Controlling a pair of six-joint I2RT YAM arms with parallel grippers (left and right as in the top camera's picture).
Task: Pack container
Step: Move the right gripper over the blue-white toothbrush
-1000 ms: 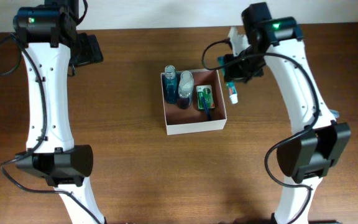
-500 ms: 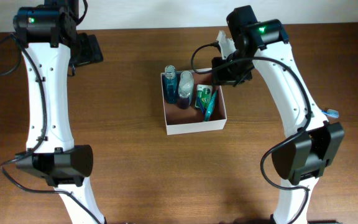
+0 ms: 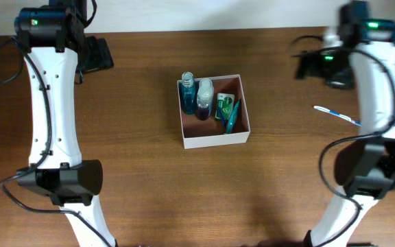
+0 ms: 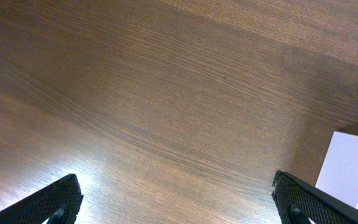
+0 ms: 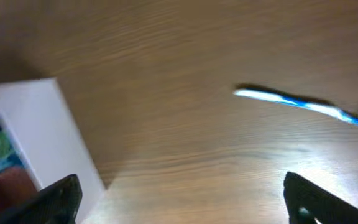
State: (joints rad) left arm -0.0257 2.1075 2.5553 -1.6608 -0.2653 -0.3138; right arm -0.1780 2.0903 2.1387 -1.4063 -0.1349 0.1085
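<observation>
- Right tool (image 5: 182, 202): jaws wide apart, nothing held, over the brown wooden counter (image 3: 149, 171).
- Square, shallow, white-walled cardboard container (image 3: 217, 138): mid-counter, partly filled, between my arms.
- Probable next item: slim blue-and-white toothbrush (image 5: 303, 104), lying flat. Set jaws across the handle, go low, pinch mid-length.
- Left tool (image 4: 176, 199): wide open, empty.
</observation>
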